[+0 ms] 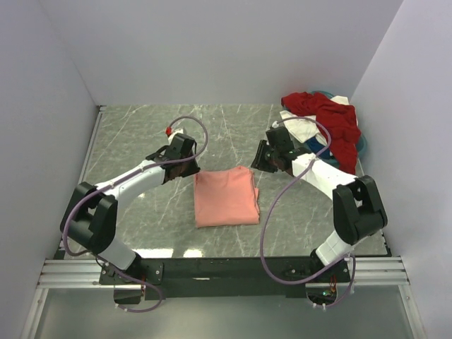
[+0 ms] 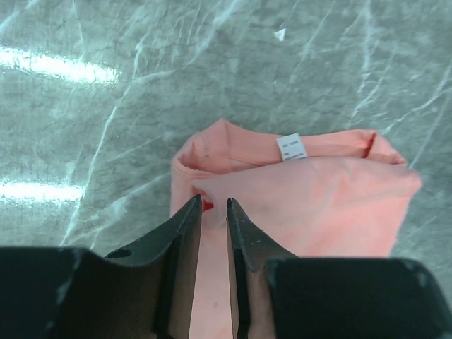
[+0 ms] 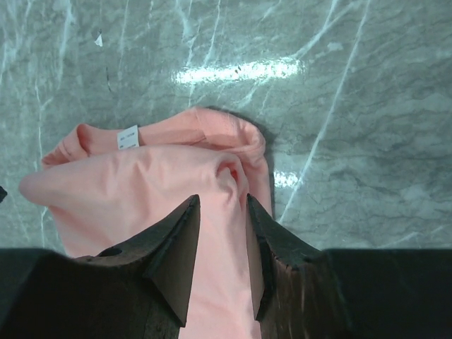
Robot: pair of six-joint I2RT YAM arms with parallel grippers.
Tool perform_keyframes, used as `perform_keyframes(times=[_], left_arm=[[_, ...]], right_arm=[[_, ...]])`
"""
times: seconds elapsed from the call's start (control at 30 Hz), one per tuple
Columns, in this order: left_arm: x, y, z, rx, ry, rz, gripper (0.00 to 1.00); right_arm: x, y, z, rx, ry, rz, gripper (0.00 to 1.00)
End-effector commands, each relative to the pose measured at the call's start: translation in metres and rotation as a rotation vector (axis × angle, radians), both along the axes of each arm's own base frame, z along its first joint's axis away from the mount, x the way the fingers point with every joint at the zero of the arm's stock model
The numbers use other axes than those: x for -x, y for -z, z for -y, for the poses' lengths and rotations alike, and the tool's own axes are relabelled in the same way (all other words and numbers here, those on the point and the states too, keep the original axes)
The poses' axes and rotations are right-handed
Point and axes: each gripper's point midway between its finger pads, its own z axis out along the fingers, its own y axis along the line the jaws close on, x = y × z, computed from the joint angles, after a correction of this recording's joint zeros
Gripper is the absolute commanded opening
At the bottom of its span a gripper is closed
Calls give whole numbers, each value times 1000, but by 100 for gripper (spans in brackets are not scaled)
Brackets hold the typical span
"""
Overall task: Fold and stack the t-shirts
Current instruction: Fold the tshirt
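Observation:
The salmon-pink t-shirt (image 1: pixel 224 198) lies folded into a rectangle in the middle of the marble table (image 1: pixel 141 127). My left gripper (image 1: pixel 189 167) is at its far left corner, jaws slightly open above the pink cloth. My right gripper (image 1: pixel 263 164) is at the far right corner, jaws part open above a puckered ridge of the same shirt (image 3: pixel 223 198). The shirt's white neck label (image 2: pixel 291 147) shows at its far edge. The dark red shirt (image 1: pixel 333 116), the white shirt (image 1: pixel 302 131) and a sliver of the teal-blue shirt (image 1: pixel 364 145) lie piled at the back right.
White walls enclose the table on the left, back and right. The shirt pile sits just behind the right arm's forearm (image 1: pixel 321 173). A small white scrap (image 2: pixel 280 33) lies on the marble beyond the pink shirt.

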Motion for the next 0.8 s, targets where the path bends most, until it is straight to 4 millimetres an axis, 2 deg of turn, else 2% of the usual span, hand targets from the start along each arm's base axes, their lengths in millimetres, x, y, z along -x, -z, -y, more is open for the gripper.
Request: perform_keyframes(times=[0.0, 0.4, 0.63, 0.77], left_arm=[[-9, -7, 3, -6, 29, 20, 27], [-15, 15, 13, 13, 46, -17, 30], [-15, 25, 11, 16, 41, -31, 29], [-17, 20, 13, 33, 45, -16, 30]], right_arm=[[-16, -14, -11, -15, -23, 40, 40], [-19, 17, -20, 2, -41, -23, 40], [-19, 23, -30, 3, -56, -35, 39], [-19, 25, -33, 1, -60, -36, 39]])
